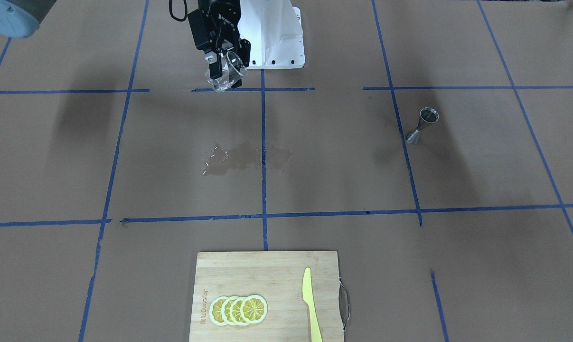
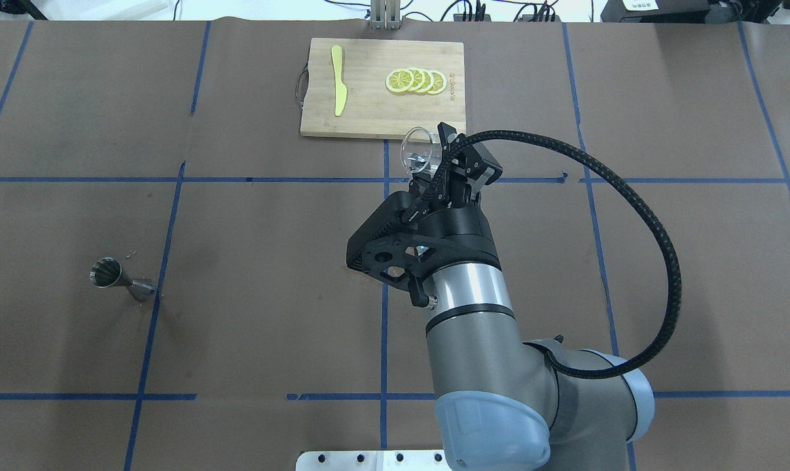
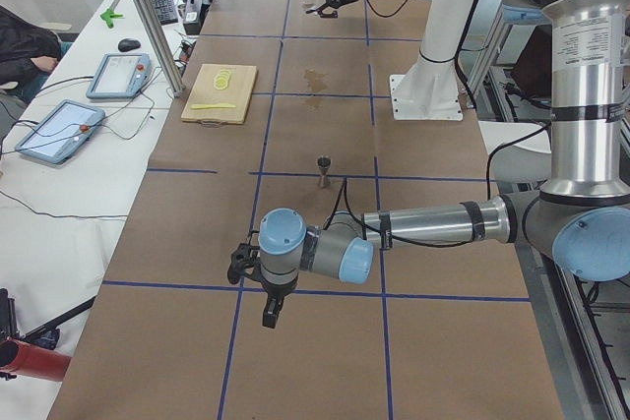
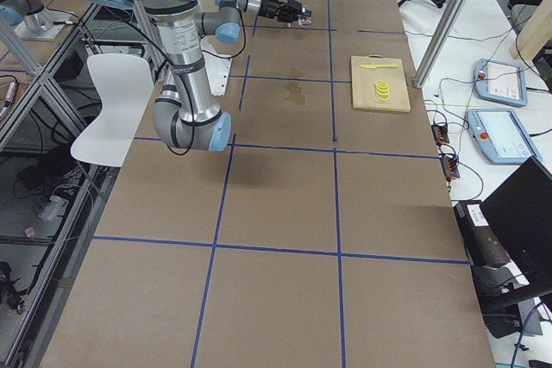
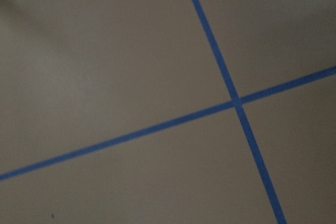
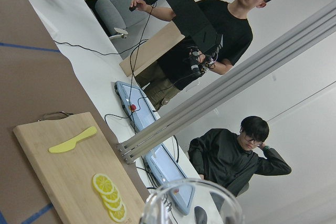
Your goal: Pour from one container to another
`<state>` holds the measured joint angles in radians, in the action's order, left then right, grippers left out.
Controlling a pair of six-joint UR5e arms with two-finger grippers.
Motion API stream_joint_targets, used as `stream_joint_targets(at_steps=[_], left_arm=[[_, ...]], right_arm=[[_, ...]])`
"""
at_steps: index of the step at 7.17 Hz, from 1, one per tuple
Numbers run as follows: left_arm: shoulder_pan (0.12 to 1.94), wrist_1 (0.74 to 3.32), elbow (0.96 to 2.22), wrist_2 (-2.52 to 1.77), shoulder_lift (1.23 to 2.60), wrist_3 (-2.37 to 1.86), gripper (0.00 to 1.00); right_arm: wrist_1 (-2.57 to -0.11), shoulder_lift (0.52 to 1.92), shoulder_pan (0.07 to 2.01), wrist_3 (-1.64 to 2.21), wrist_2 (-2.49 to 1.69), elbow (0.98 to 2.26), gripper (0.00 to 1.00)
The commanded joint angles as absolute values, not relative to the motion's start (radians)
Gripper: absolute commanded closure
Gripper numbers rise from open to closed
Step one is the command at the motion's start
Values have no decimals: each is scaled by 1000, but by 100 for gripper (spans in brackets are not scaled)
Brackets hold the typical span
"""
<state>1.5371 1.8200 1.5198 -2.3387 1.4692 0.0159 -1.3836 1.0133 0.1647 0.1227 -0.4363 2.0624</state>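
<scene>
**Ops:** Okay, front view, where's the beaker (image 1: 222, 85)?
**Me:** Tilted in my right gripper (image 1: 224, 78), clamped tight, off the counter (image 1: 457, 261); jigger (image 1: 423, 126) stands well apart.
**Ops:** Overhead?
**Me:** Jigger upright on my left half.
**Ops:** Left-side view?
**Me:** Left gripper (image 3: 243, 263) low, wide open.

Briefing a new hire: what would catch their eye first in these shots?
The right gripper holds the glass beaker tilted, well up off the table. Below, a wet patch darkens the brown paper near the table's middle. The steel jigger stands upright far off on the robot's left side, with nothing near it.
</scene>
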Motion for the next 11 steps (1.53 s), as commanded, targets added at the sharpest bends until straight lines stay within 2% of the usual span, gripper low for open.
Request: stream_joint_targets(at_steps=[1,3,7,11], left_arm=[[1566,1703,1534,-2474,1483,14,0],[1566,1706,1655,-2464,1470,17,0],[1563,1713,1647,-2414,1479,18,0],[1563,1715,1649,-2416,1482,18,0]], right_arm=[[-1384,1014,172,123,-469,2072,100],[-1385,1014,187,123,-500,2071,100],[-1384,1032,259,232,-605,2072,100],[-1346,1173,313,599,-638,2100,100]])
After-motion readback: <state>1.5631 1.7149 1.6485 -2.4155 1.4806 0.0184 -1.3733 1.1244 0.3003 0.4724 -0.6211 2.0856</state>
